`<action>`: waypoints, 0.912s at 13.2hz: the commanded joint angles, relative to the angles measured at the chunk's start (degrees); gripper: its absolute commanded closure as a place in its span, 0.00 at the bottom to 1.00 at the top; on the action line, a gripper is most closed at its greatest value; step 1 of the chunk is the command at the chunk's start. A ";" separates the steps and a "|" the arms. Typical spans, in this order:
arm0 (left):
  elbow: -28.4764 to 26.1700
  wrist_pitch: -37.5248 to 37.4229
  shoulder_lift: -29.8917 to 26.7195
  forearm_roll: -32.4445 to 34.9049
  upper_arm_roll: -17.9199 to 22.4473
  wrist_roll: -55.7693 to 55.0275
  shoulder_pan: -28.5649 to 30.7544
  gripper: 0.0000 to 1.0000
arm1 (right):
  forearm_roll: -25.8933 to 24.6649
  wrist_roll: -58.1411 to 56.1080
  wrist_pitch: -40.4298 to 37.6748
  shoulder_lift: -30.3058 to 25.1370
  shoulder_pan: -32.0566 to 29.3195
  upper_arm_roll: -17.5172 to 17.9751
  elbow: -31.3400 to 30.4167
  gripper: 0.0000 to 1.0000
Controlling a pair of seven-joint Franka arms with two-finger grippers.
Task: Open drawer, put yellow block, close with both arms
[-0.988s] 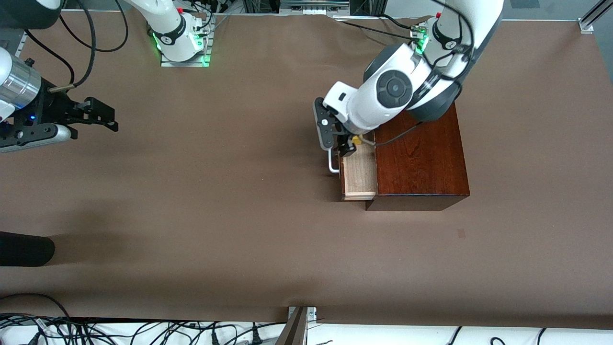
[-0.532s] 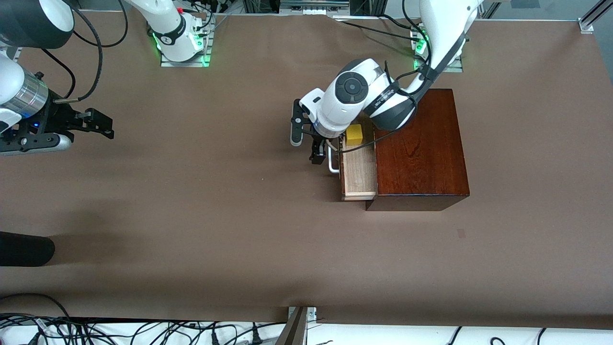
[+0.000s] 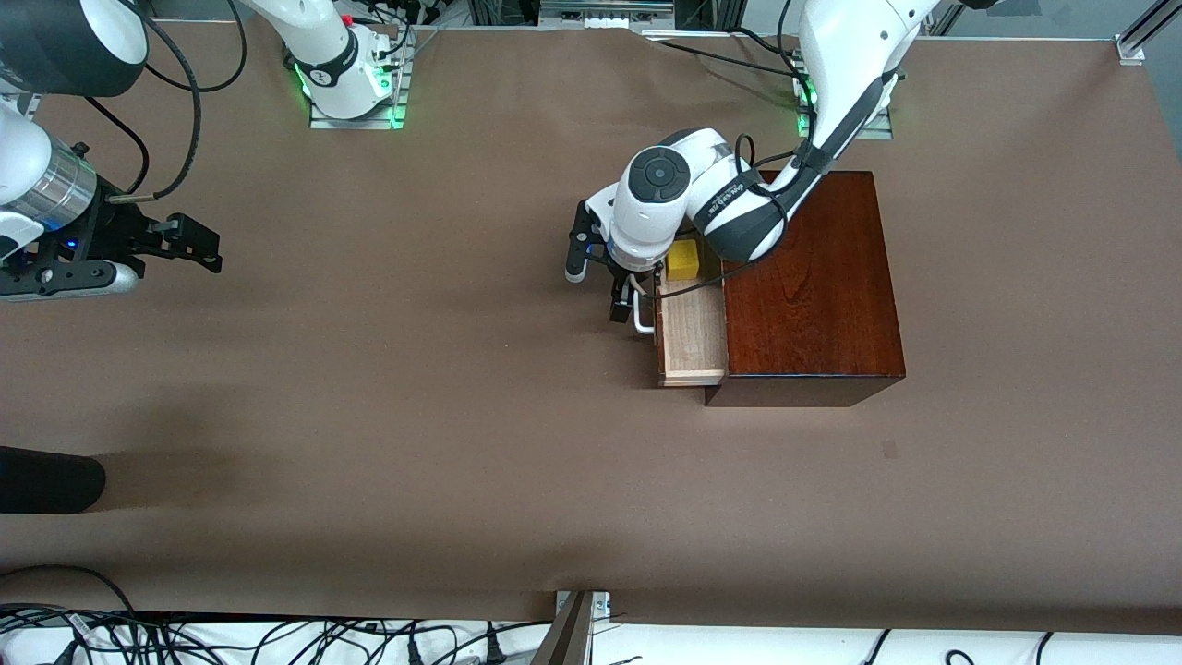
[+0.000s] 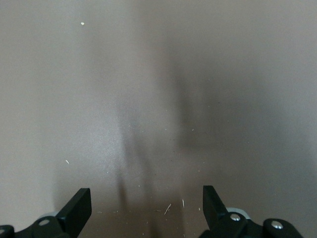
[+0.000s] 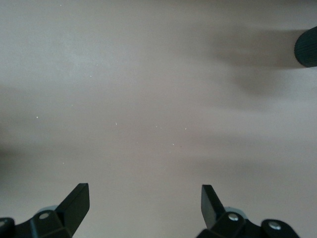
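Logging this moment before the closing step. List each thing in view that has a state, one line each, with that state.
drawer: pulled out of the wooden box, open.
yellow block: resting inside the drawer, not held.
left tool: open, holding nothing, just beside the drawer's white handle.
right tool: open, holding nothing, waiting over the right arm's end of the table.
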 commanded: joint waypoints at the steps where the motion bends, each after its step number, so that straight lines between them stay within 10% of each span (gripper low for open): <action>1: -1.18 -8.38 -1.43 4.79 0.57 1.55 1.51 0.00 | -0.49 -0.15 -0.14 0.91 -0.30 0.03 2.43 0.00; 12: 1.46 -18.95 -2.76 5.06 0.48 3.84 4.77 0.00 | -0.67 0.29 -0.14 0.91 0.22 0.47 2.78 0.00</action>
